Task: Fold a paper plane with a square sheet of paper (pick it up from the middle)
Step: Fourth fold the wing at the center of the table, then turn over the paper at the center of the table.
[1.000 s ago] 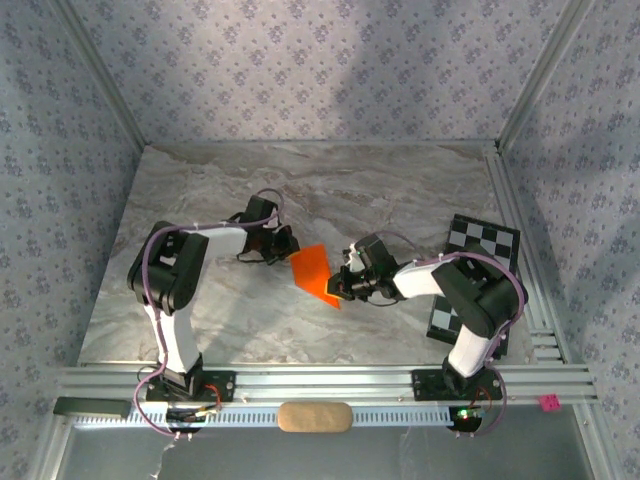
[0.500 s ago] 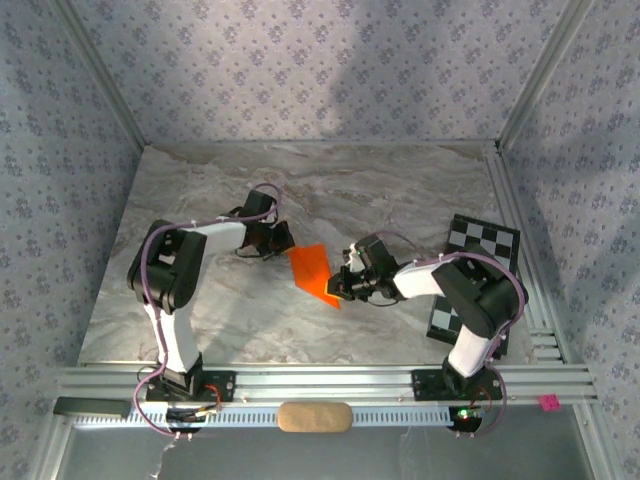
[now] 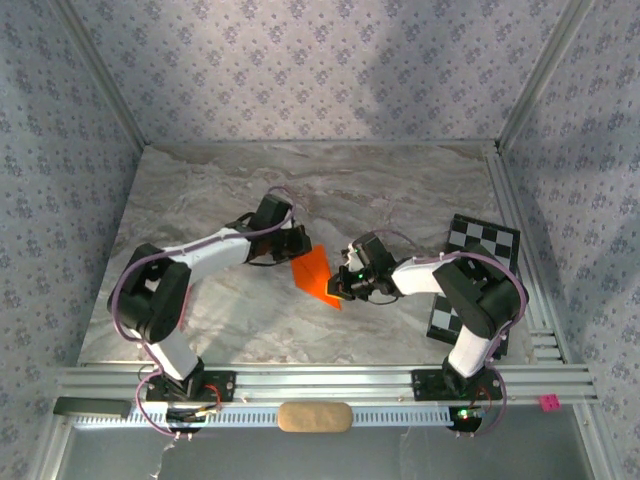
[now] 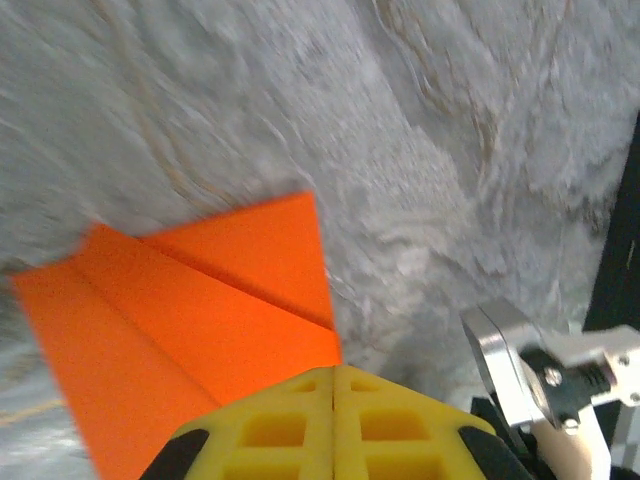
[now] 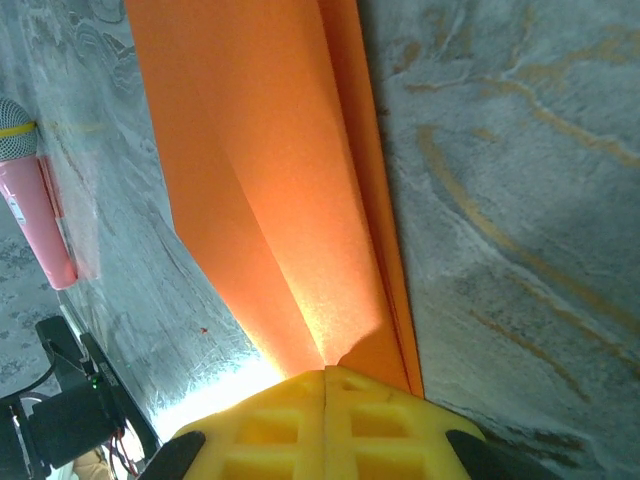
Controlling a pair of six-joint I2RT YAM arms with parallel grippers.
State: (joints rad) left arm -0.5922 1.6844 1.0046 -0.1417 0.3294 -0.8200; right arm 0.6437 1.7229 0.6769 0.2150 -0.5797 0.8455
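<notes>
Mid-table: paper (image 3: 314, 273) light, floppy; centre crease judged best hold. Right claw (image 5: 326, 374) clamped on its edge; left claw (image 4: 333, 369) closed at corner.

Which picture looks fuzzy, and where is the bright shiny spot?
Left wrist view: the orange paper and marble table look smeared. Right wrist view: sharp, with a bright glow on the paper beside the right gripper. Top view: even light.

High rear view downward, wrist views close, sharing orange paper (image 5: 270, 180)
</notes>
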